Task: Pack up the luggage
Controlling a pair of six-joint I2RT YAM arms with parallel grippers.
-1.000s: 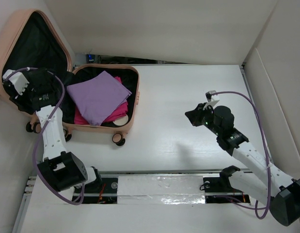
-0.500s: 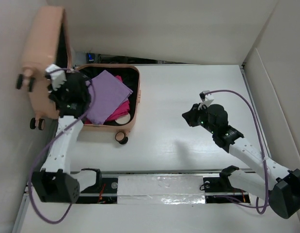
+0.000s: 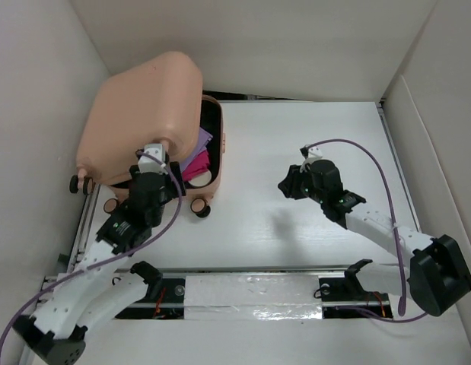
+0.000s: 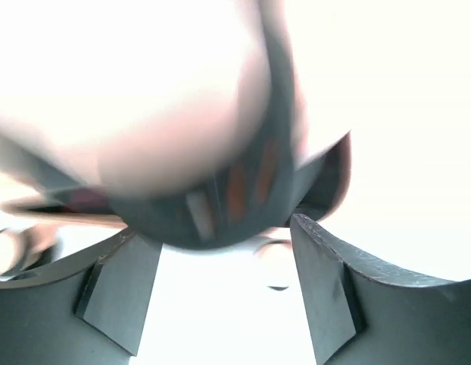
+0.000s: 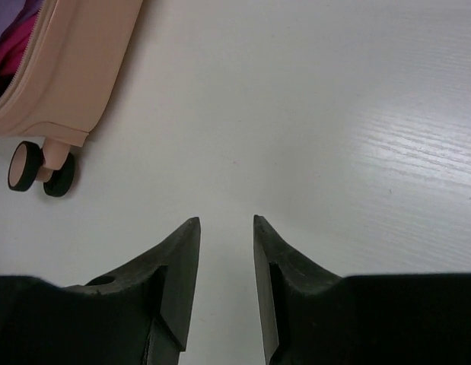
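The peach-pink luggage (image 3: 136,114) stands at the far left, its lid tipped over the base and almost shut. A purple cloth (image 3: 204,140) and a pink garment (image 3: 195,162) show in the gap that is left. My left gripper (image 3: 154,161) is at the lid's near edge. In the blurred left wrist view its fingers (image 4: 117,289) stand wide apart, with the lid's dark rim (image 4: 220,205) just beyond the tips. My right gripper (image 3: 287,185) hovers over bare table at mid-right, open and empty (image 5: 226,220). The luggage base (image 5: 75,68) lies to its upper left.
A white wall (image 3: 30,114) stands close to the left of the luggage, and another wall (image 3: 440,129) is on the right. The luggage wheels (image 3: 200,209) point toward the near side. A metal rail (image 3: 250,289) runs along the front edge.
The lid has swung from lying open on the left, up and over onto the base. My left arm has moved right and nearer with it. My right gripper has drifted slightly left.
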